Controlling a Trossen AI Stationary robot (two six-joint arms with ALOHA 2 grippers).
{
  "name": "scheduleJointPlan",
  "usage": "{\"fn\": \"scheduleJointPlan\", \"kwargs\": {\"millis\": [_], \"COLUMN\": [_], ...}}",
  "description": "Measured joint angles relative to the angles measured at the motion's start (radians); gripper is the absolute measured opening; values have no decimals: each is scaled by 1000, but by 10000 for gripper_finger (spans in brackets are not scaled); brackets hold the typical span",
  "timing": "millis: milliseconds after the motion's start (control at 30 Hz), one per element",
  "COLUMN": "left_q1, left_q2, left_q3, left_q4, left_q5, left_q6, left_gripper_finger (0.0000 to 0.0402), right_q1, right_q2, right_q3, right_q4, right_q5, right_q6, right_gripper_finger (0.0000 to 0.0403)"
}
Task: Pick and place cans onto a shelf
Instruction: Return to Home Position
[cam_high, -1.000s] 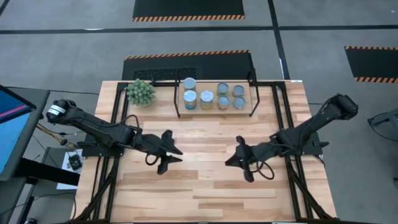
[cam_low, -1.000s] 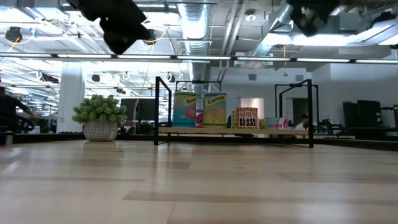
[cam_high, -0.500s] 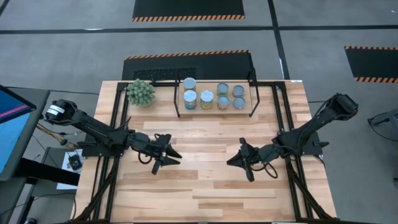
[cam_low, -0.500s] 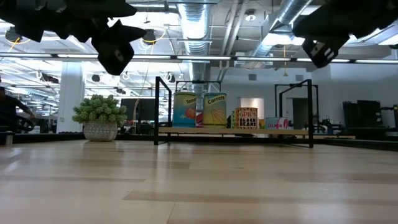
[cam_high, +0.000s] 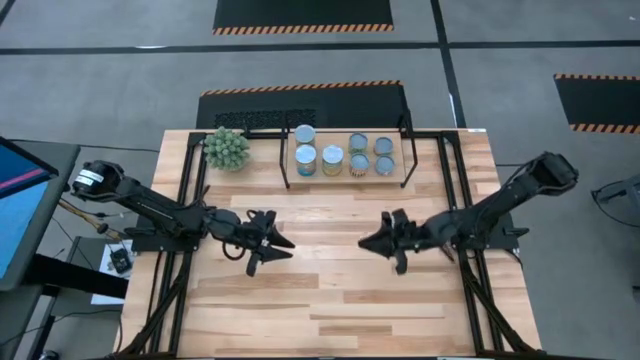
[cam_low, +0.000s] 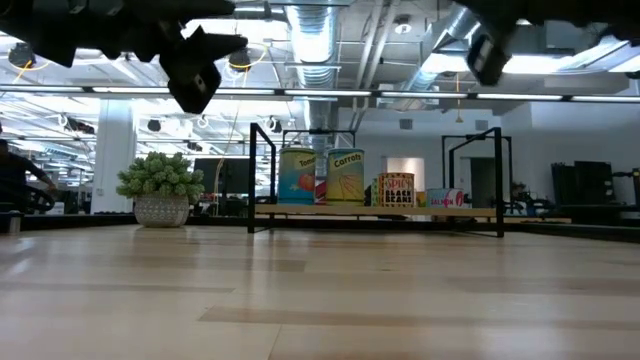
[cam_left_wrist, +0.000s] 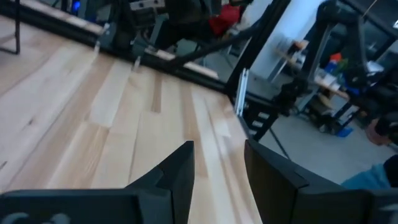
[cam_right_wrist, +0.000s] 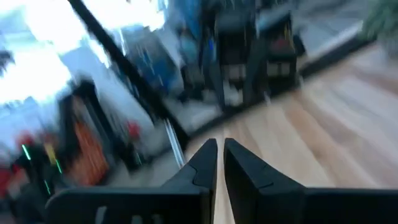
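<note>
Cans (cam_high: 332, 158) all stand on the shelf (cam_high: 330, 138) at the far edge of the tabletop (cam_high: 330, 300): seven tops counted from above, none loose on the wood. Over mid-tabletop the left gripper (cam_high: 268, 246) hangs left of centre, fingers (cam_left_wrist: 177, 171) spread apart with nothing between them. The right gripper (cam_high: 372, 243) faces it from right of centre, fingers (cam_right_wrist: 205, 158) pinched almost together, empty. Both are well apart from the shelf. Step reads as homing, best done by drawing each arm back to its own side, keeping height over the wood and swinging clear of the shelf rails and the other arm. High view gives can count and gripper spacing. Only the low view shows labels, carrots and black beans readable, plus the potted plant (cam_low: 160, 185) beside the shelf. Wrist views show finger gaps, no cans.
</note>
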Motion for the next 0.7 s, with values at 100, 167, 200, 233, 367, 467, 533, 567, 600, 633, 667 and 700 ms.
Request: {"fn": "scheduleJointPlan", "kwargs": {"millis": [100, 167, 200, 233, 367, 467, 533, 567, 600, 633, 667, 700], "left_q1": [0, 0, 0, 1, 4, 4, 4, 1, -3, -8, -14, -20], "left_q2": [0, 0, 0, 0, 0, 0, 0, 0, 0, -3, -16, -31], "left_q3": [0, 0, 0, 0, 0, 0, 0, 0, -1, -8, -25, -47], "left_q4": [38, 56, 55, 51, 49, 37, 31, 35, 45, 64, 84, 101], "left_q5": [0, -5, -11, -19, -27, -28, -7, 8, 21, 27, 28, 26], "left_q6": [0, 1, 0, -1, -26, -18, 21, 55, 84, 104, 115, 120], "left_gripper_finger": [128, 128, 128, 128, 128, 128, 128, 128, 128, 128, 128, 128], "right_q1": [-54, -92, -112, -134, -251, -318, -310, -288, -261, -234, -209, -182], "right_q2": [0, 0, 0, 0, 0, 0, 1, 0, 0, 0, -8, -29], "right_q3": [20, 71, 101, 134, 275, 337, 331, 319, 303, 281, 250, 215], "right_q4": [98, 67, 24, -33, -303, -537, -573, -564, -545, -519, -486, -458], "right_q5": [-61, -147, -174, -190, -190, -239, -309, -316, -304, -272, -225, -171], "right_q6": [-20, -108, -151, -184, -273, -288, -355, -391, -415, -424, -423, -414], "right_gripper_finger": [56, 56, 56, 56, 56, 56, 56, 56, 56, 56, 56, 56]}}
